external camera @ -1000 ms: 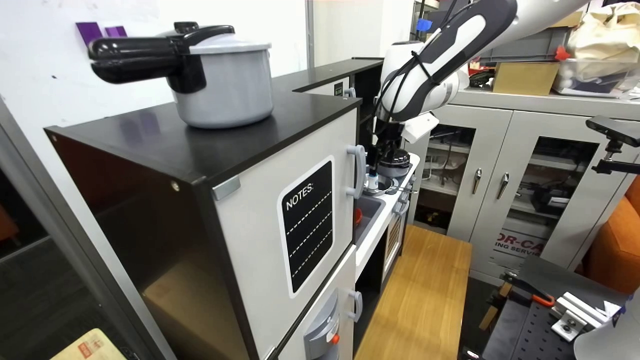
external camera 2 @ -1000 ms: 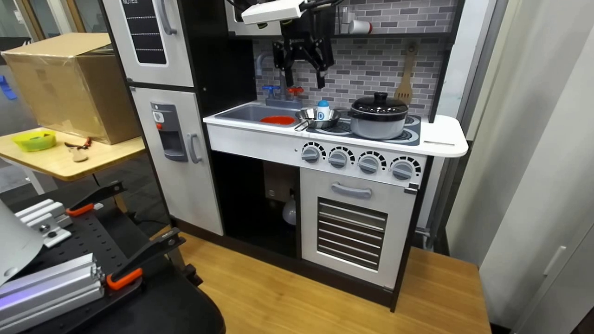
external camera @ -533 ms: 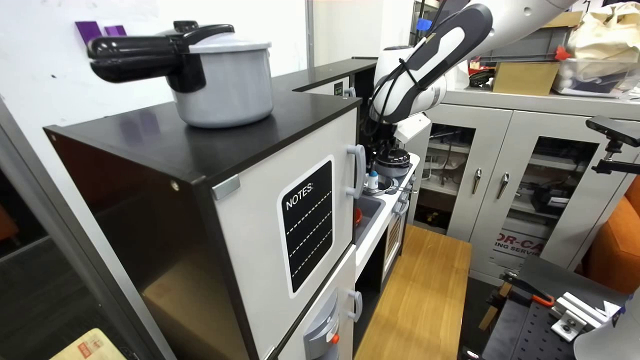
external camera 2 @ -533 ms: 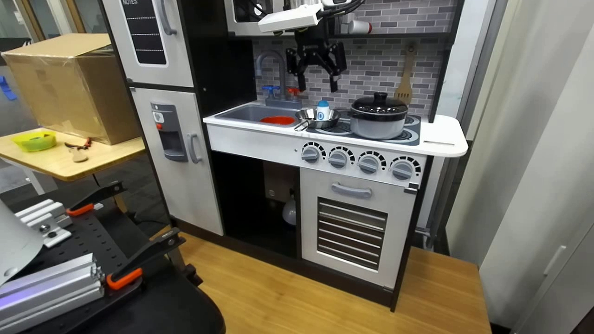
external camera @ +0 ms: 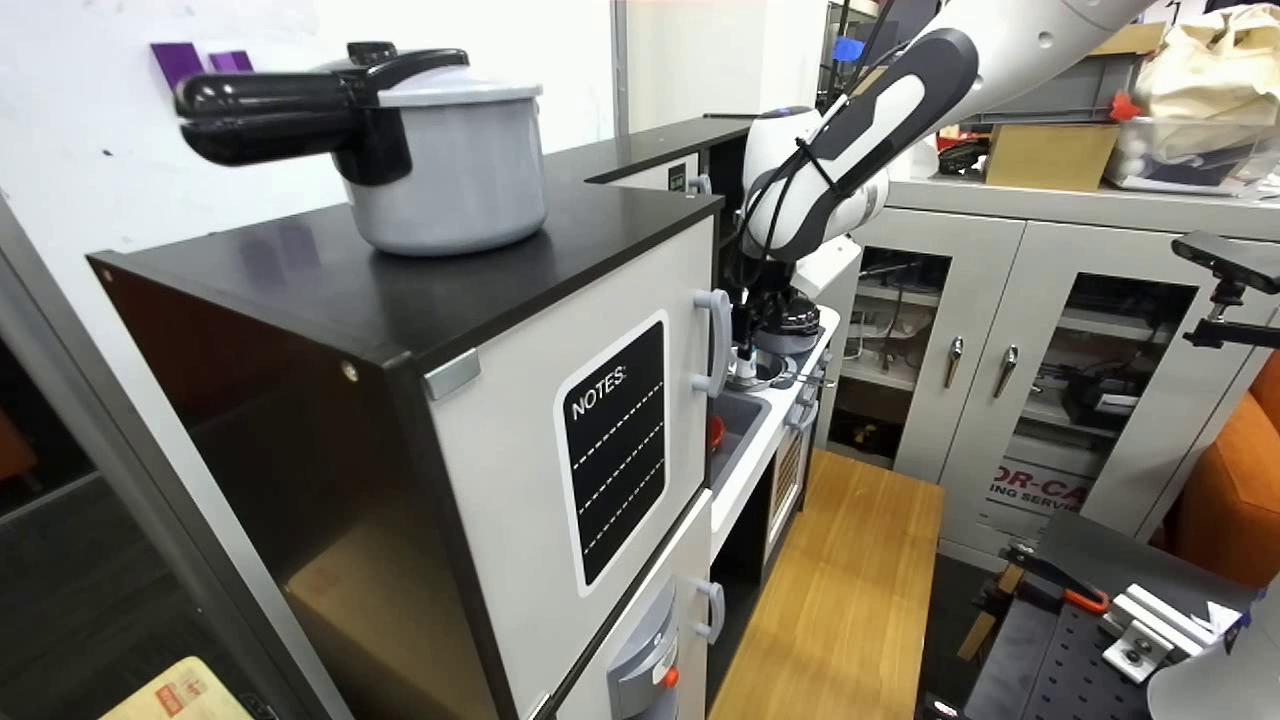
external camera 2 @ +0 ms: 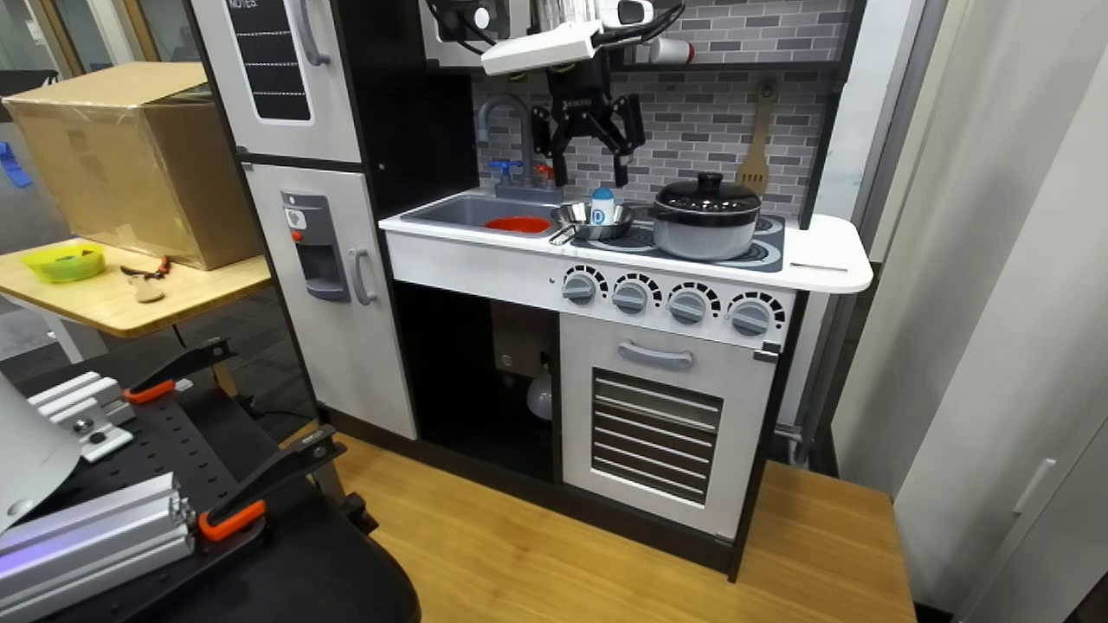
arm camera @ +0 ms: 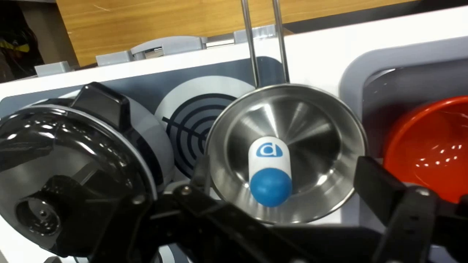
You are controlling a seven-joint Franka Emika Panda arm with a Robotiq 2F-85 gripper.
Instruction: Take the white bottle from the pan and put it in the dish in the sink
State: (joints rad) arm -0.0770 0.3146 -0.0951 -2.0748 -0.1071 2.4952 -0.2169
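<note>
Left in the wrist view, avoid the black-lidded grey pot [arm camera: 87,146]. At centre, lower the wide-spread black fingers [arm camera: 373,186] around the rounded, blue-capped white bottle [arm camera: 270,167], upright in the round steel pan [arm camera: 321,146]; lift straight before crossing to the round red dish [arm camera: 433,146], right edge.

Rounded white robot arm [external camera: 893,105] with dark grey panels [external camera: 956,62], black cables [external camera 2: 640,34] and a black gripper [external camera 2: 590,176] with silver screws [arm camera: 186,190].
</note>
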